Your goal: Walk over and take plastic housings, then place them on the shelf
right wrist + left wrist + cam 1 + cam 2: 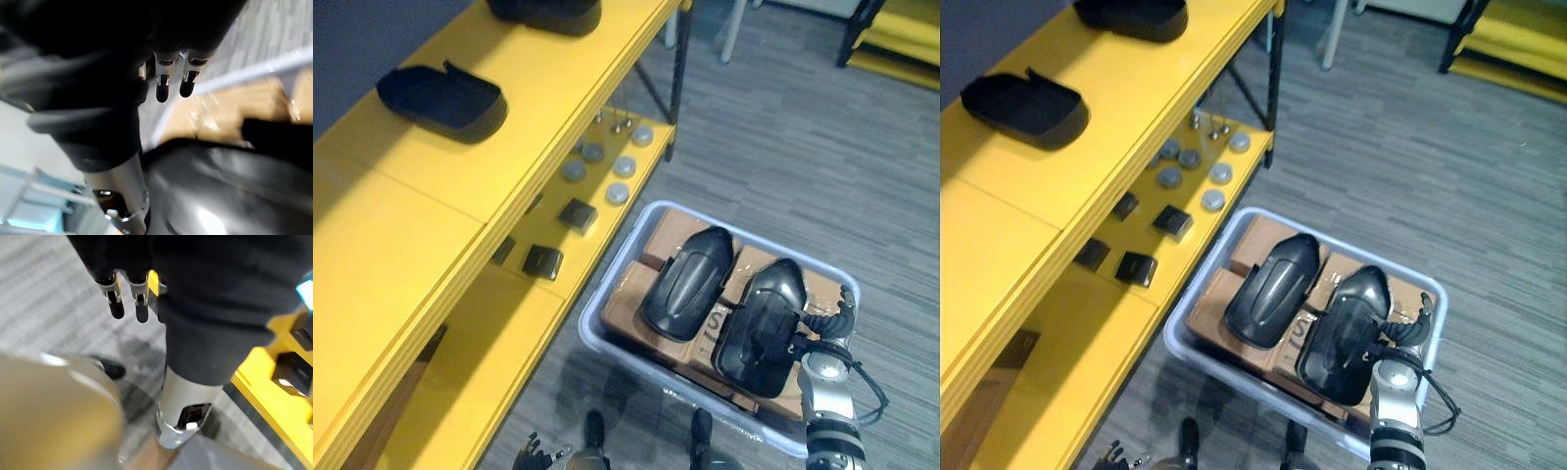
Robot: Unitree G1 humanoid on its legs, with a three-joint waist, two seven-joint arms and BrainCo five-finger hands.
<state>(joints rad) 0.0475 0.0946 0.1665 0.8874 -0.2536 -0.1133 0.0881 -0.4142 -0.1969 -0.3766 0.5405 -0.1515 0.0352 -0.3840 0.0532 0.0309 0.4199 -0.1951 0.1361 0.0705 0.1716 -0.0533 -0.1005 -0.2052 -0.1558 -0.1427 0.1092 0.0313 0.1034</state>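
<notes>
Two glossy black plastic housings lie side by side on cardboard boxes in a grey bin [615, 286] on the floor: one on the left [690, 279], one on the right [771, 284]. My right hand [164, 82] reaches over the right housing [220, 186], with its fingers straight and at the bin's rim and its thumb close by the housing's edge. My left hand [536, 452] hangs low beside the shelf, fingers [117, 303] relaxed and holding nothing. Two more black housings [440, 98] [548, 12] sit on the yellow shelf's top board [401, 245].
The yellow shelf's lower board [499, 343] carries small grey discs [607, 166] and black square parts [558, 240]. The bin stands close against the shelf's front edge. Grey carpet [783, 147] stretches to the right, with another yellow rack [901, 39] at the far right.
</notes>
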